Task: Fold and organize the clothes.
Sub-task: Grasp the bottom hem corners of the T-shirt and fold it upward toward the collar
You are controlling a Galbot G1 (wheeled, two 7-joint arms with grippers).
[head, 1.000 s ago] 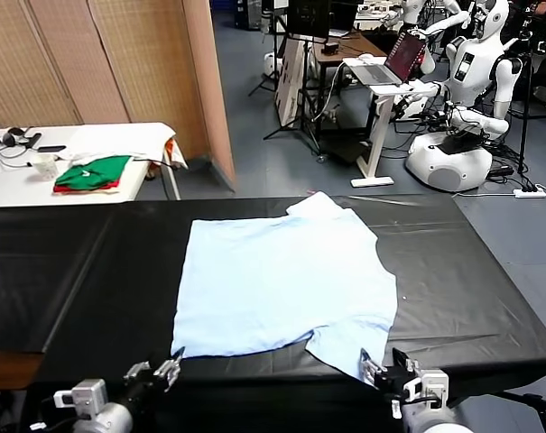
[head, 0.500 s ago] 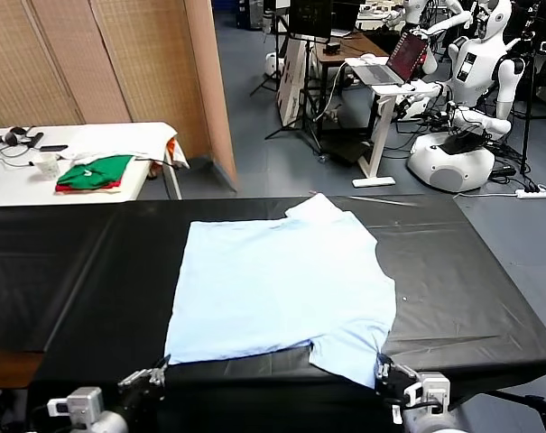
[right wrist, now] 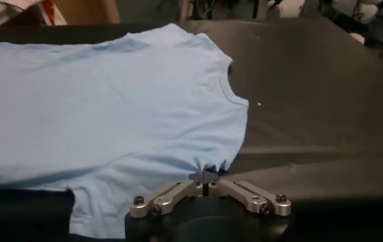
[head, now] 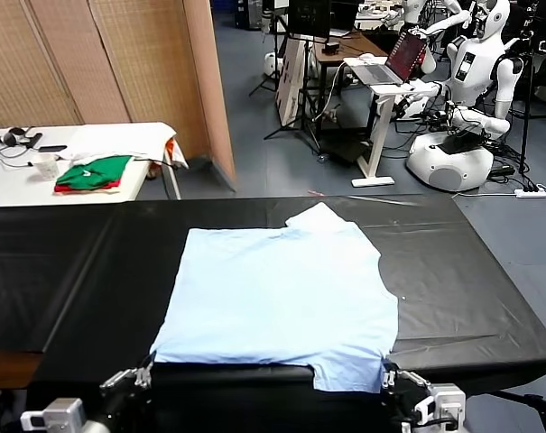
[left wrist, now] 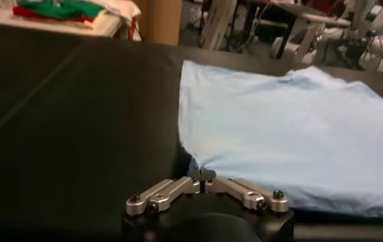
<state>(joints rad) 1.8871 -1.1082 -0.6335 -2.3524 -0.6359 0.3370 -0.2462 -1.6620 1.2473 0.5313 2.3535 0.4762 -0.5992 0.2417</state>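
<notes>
T-shirt lies spread on the black worktop, its near edge held up off it, no fold made yet. My left fingers are clamped on its near left corner, my right fingers on the near right edge; all folding remains.

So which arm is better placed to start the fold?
Neither really: both already pinch the near edge of the T-shirt, the left fingers at one corner, the right fingers at the other. They are lifting together.
</notes>
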